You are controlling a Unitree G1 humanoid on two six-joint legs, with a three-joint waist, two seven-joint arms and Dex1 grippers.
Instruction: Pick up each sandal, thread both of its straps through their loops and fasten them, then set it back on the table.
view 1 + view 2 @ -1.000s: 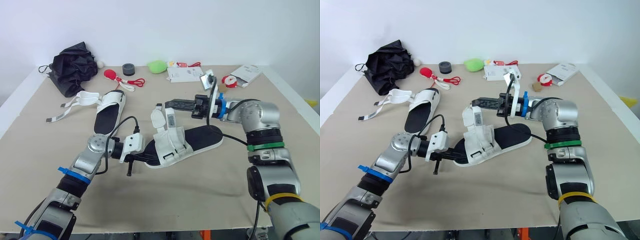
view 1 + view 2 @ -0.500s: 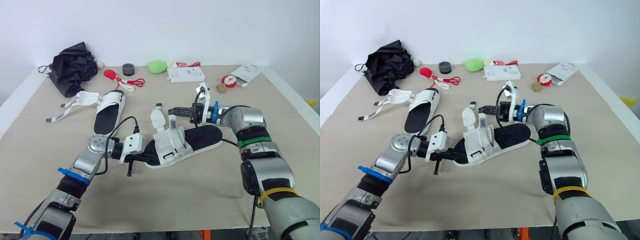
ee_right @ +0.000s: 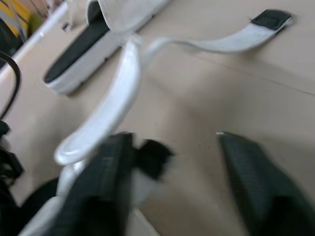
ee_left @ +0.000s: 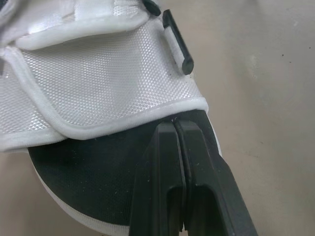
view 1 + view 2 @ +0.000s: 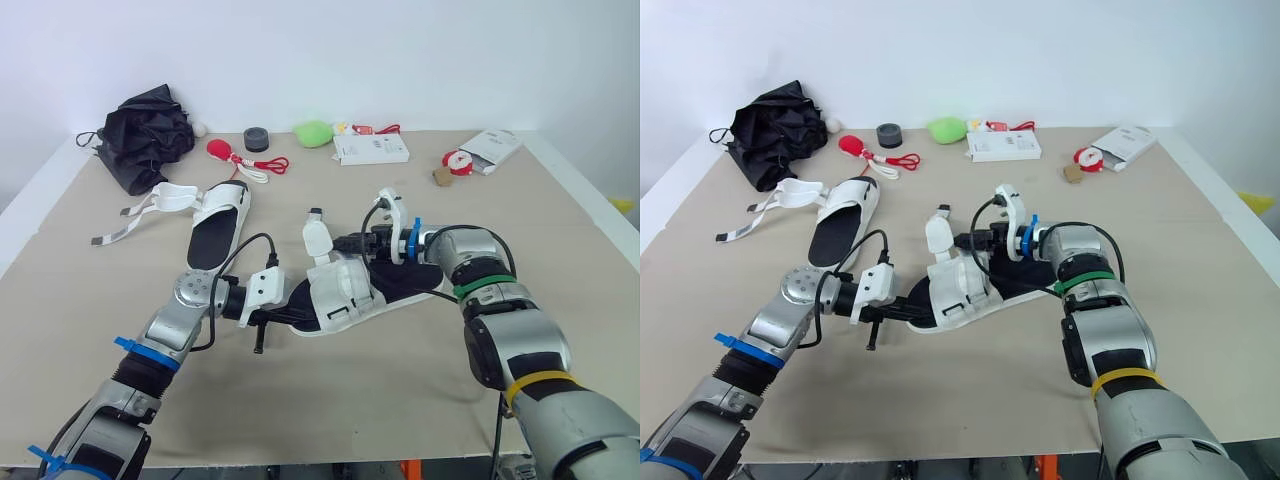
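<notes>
The near sandal [image 5: 375,283], white upper over a black insole, lies mid-table. My left gripper [image 5: 283,313] is shut on the rim of its sole, and the left wrist view shows the fingers [image 4: 172,162] pressed together right under the white mesh upper [image 4: 98,83]. My right gripper [image 5: 346,243] hovers just over the upper, next to an upright white strap [image 5: 318,236]. Its fingers [image 3: 101,187] stand wide apart with that strap [image 3: 120,96] beside one of them. The second sandal [image 5: 220,218] lies to the left with loose straps [image 5: 150,205].
Along the back edge lie a black umbrella [image 5: 150,130], a red toy [image 5: 222,150], a black roll [image 5: 257,138], a green object [image 5: 314,131], a white box [image 5: 371,150] and a white packet [image 5: 495,144]. Bare tabletop lies in front of the near sandal.
My right gripper has come down and left from above the sandal to its upper, and its fingers have gone from shut to wide open. The left gripper has stayed put.
</notes>
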